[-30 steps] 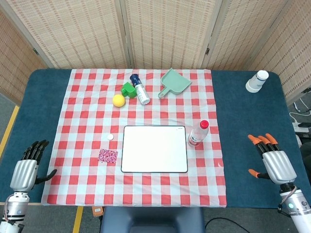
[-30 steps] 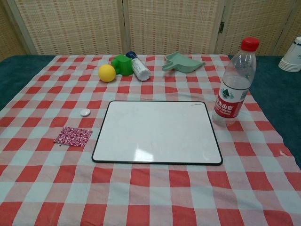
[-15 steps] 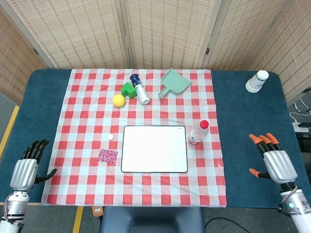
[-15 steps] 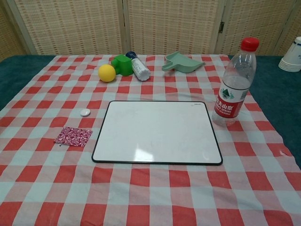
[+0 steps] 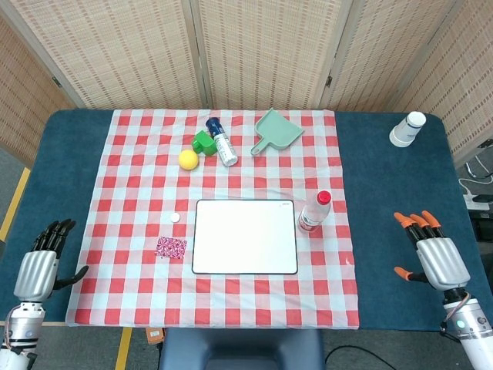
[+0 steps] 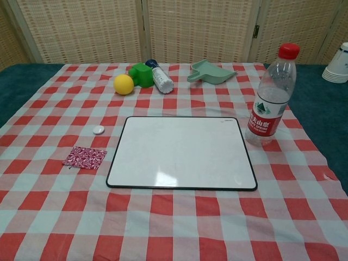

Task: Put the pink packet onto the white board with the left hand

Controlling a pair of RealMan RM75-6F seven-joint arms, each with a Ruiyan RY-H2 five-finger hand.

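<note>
At the near table edge, the left hand [image 5: 37, 271] hovered with its fingers [image 5: 54, 233] spread and empty, and the right hand [image 5: 437, 258] did likewise at the opposite side. Well off to the right of the left fingers, the pink packet [image 5: 171, 247] lay flat on the checked cloth [image 5: 139, 193], just left of the white board [image 5: 245, 236]. Farther still sat a small white cap [image 5: 175, 217] and a water bottle [image 5: 314, 210].
</note>
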